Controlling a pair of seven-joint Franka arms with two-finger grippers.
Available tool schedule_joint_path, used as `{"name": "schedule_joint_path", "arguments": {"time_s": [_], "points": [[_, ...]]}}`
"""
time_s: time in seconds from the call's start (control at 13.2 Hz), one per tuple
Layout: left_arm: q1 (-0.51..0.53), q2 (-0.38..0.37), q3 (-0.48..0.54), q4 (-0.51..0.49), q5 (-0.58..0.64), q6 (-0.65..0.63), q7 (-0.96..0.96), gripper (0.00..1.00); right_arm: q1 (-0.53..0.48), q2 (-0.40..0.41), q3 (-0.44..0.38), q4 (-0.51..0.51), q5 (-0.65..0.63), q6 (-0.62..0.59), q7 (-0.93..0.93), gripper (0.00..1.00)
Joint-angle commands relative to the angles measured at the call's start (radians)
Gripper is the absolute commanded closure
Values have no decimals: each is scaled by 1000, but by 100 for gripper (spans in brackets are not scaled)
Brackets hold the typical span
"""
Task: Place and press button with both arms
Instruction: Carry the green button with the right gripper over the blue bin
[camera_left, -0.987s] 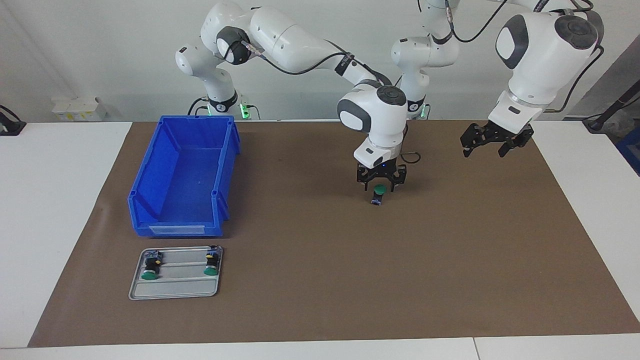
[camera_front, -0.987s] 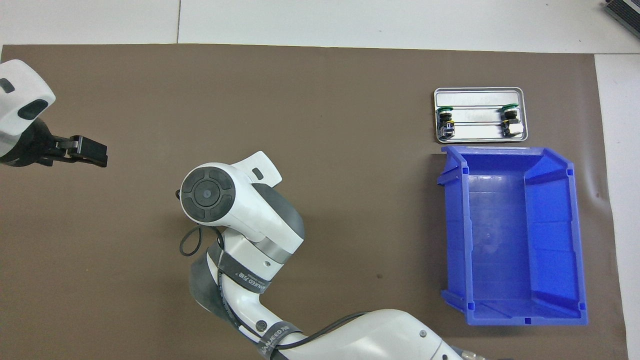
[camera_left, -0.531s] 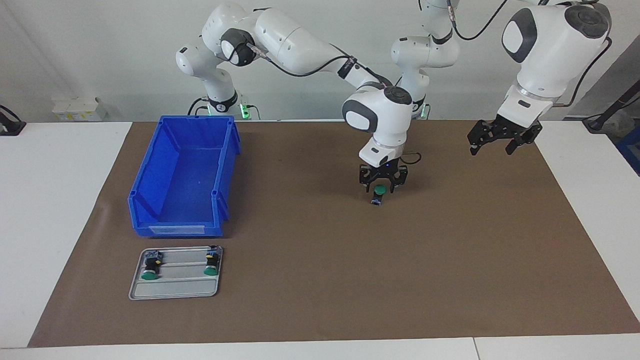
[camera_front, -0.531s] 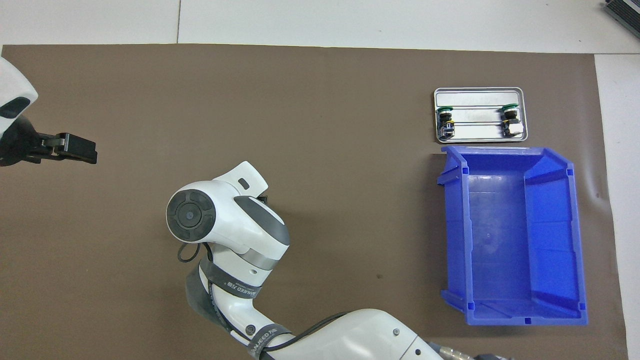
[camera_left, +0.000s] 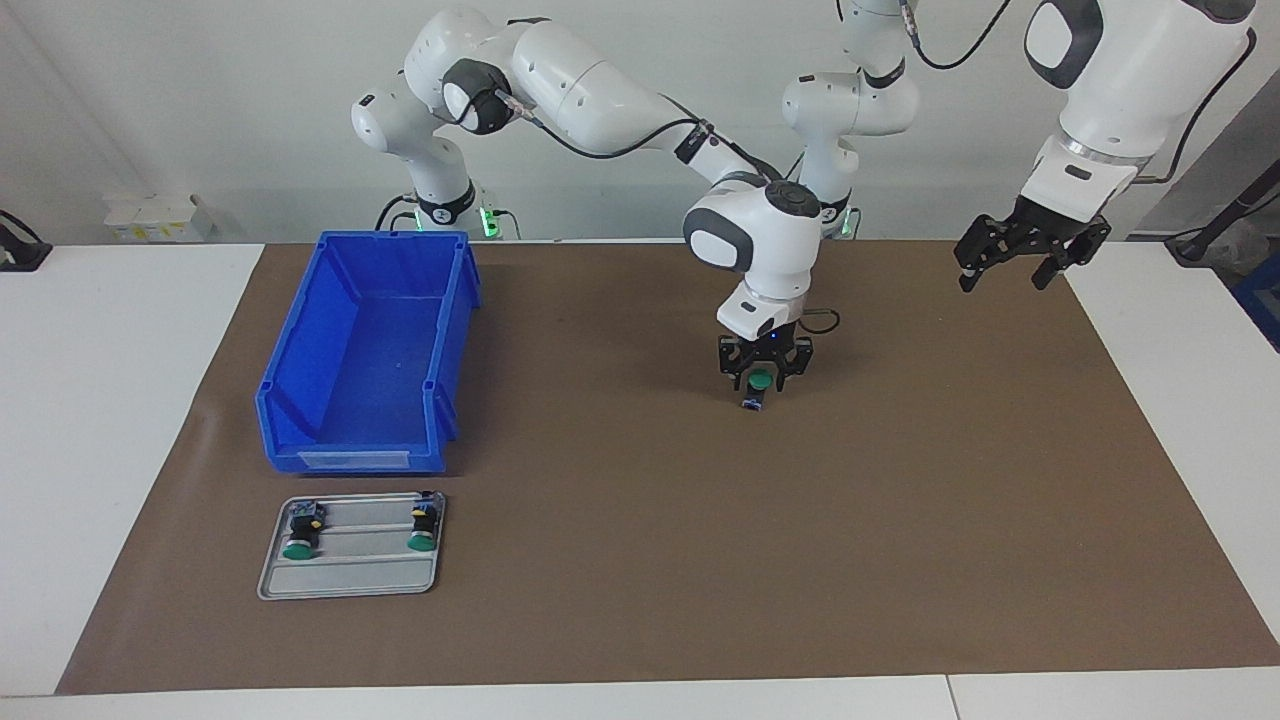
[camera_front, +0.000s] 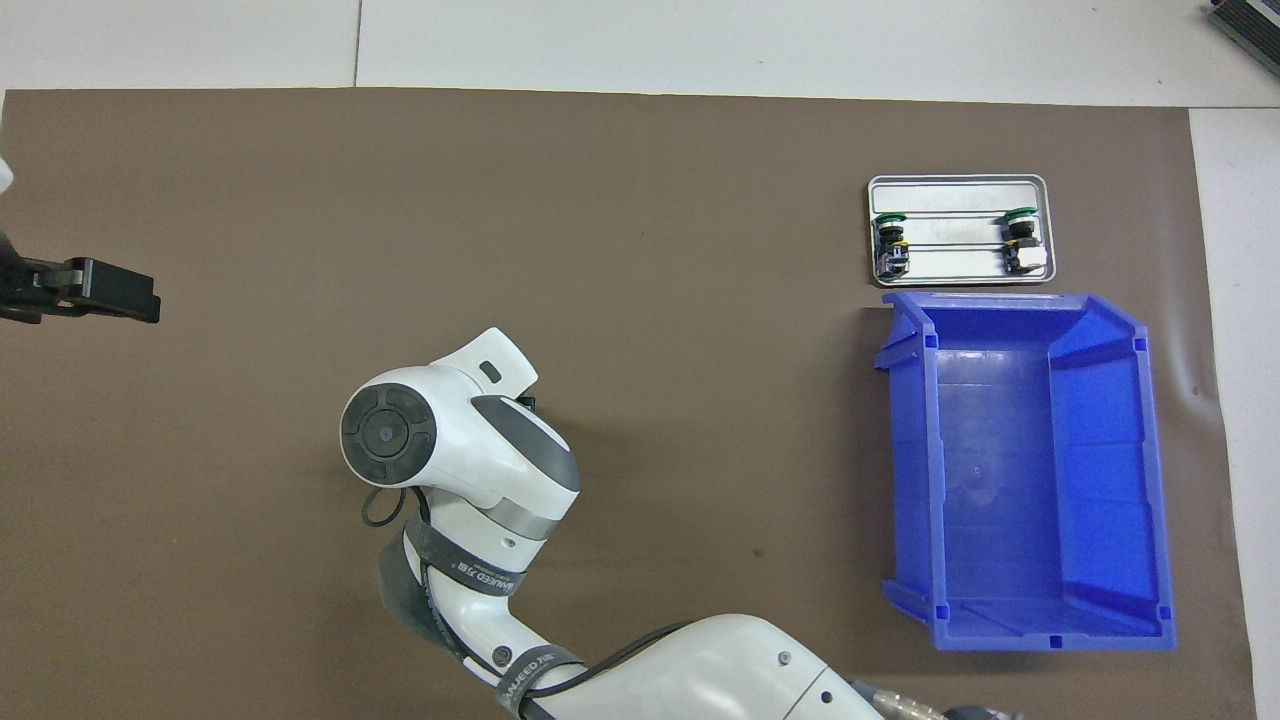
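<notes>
Though already brought out to the middle of the worktop (camera_left: 900, 520), well apart from the grey tray (camera_left: 350, 582), not yet visibly pressed: button (camera_left: 757, 392) with green cap uppermost and grey-blue end at the surface, slightly tilted, directly beneath the right end effector (camera_left: 763, 372). Down low about the green cap; whether clamped on it, merely around it, or bearing on it, cannot tell. Hidden in the overhead view under the right arm's wrist.

Left end effector (camera_left: 1030, 262) raised over the left arm's end of the worktop, spread open, holding nothing, waiting.

Judged from this: placing done or nearly so; pressing probably left, along with any part for the left arm. Remaining on the tray, two more buttons (camera_left: 300, 537) (camera_left: 422, 528), lying on their sides. Blue bin (camera_left: 300, 400) just beside the tray, nearer to the robots, with nothing seen inside.

As for writing: white lettering on a grey band (camera_front: 475, 578) of the right arm, too small to read with confidence; pale label strip (camera_left: 352, 460) on the bin's front, nothing legible.
</notes>
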Motion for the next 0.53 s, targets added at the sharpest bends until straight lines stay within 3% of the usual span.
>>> {"name": "schedule_joint_path", "arguments": {"time_s": [0.0,0.08,0.15,0.46], "points": [[-1,-27,4,-31,-9,-11,5,0,-1,-10,-2,-21,-28,22,28,69],[0,-27,8,-32,-9,-8,4,0,-4,-12,-3,-18,-29,22,28,93],[0,-27,8,-32,-9,-8,4,0,-8,-15,-3,-14,-37,23,27,100],[0,-27,10,-32,-9,-8,4,0,-15,-41,1,-24,-40,37,21,100]]}}
